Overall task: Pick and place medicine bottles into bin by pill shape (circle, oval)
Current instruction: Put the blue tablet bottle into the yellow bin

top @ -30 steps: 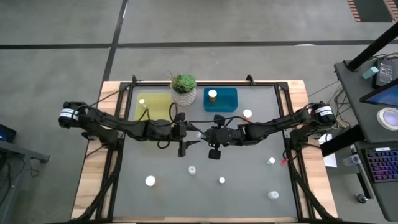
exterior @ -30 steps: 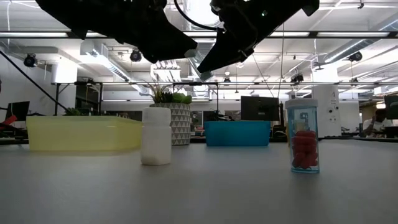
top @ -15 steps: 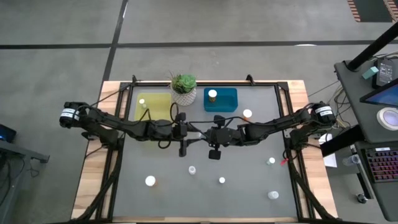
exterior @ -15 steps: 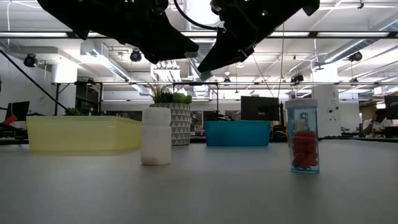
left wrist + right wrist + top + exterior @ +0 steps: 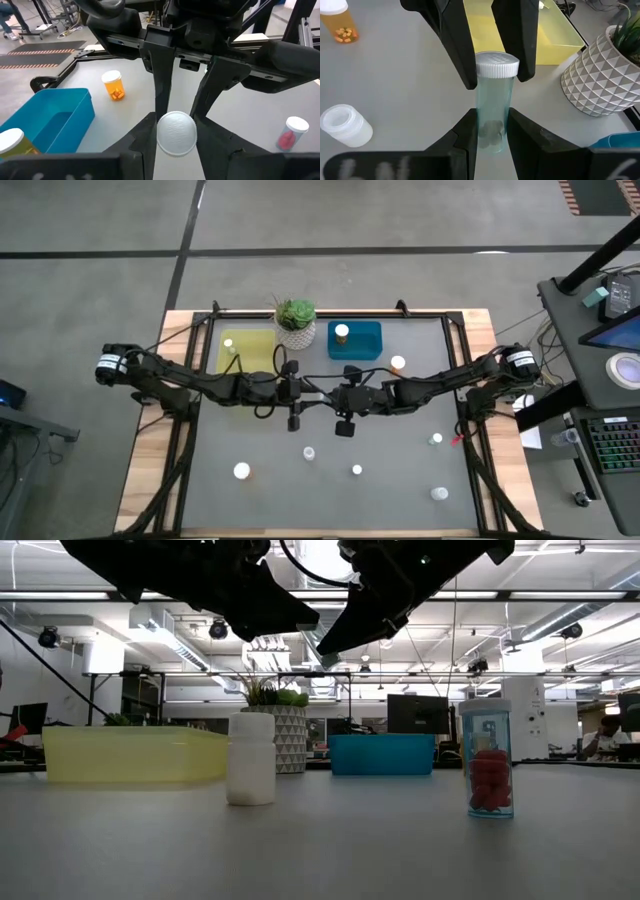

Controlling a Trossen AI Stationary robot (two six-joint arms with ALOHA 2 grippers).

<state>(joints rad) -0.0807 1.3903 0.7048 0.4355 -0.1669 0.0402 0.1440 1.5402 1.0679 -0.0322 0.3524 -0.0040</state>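
Observation:
A clear medicine bottle point(image 5: 493, 107) with a white cap point(image 5: 176, 131) lies level in the air over the middle of the table, between my two grippers. Its cap points toward the left arm. My left gripper point(image 5: 312, 392) is shut on the cap end. My right gripper point(image 5: 326, 394) is shut on the bottom end. A few pale pills point(image 5: 490, 131) lie inside near the bottom. The yellow bin point(image 5: 247, 352) and the blue bin point(image 5: 362, 342) stand at the far side, each holding one bottle. My left gripper pinches the white cap's rim point(image 5: 485, 70) between its two fingers point(image 5: 148, 136), coming level from the table's left, end-on to the bottle. My right gripper pinches the clear body near its bottom end point(image 5: 493, 135) between its two fingers point(image 5: 464, 140). It comes level from the table's right, with the fingers along the bottle, which is clear of the table.
A potted plant point(image 5: 296, 322) stands between the bins. Loose bottles stand on the table: an orange one point(image 5: 398, 364) by the blue bin and several toward the near edge point(image 5: 241, 471), point(image 5: 357, 470), point(image 5: 439, 493). The low view shows a white bottle point(image 5: 251, 758) and a blue one point(image 5: 487, 758).

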